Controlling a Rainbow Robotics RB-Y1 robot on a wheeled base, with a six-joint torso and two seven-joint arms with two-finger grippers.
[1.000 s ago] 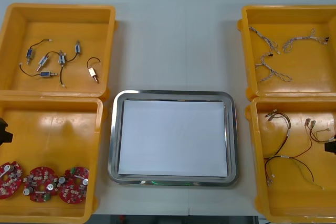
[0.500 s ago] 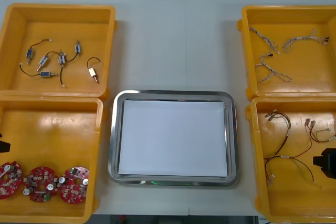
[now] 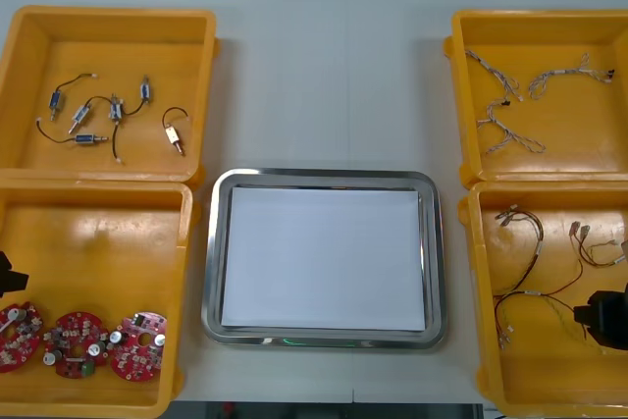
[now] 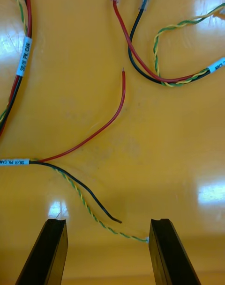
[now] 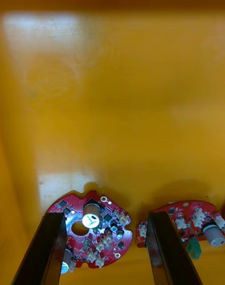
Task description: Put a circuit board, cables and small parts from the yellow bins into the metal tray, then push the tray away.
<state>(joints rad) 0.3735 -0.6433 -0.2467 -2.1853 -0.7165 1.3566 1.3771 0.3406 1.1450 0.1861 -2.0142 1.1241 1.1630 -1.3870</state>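
Red boards [image 5: 96, 229] partly behind left jaws; right jaws above cables [image 4: 22, 55].

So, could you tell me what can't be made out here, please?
- Front view: small metal parts too small to tell their kind.
- Front view: leftmost circuit board clipped by the picture's edge.
- Left wrist view: fingers of the left claw cover parts of two boards.
- Right wrist view: cables run off the edges beyond the right claw.

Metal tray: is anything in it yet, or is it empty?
Empty: the metal tray is bare white inside. Circuit boards lie in their bin below the open left gripper; the open right gripper hangs over cables.
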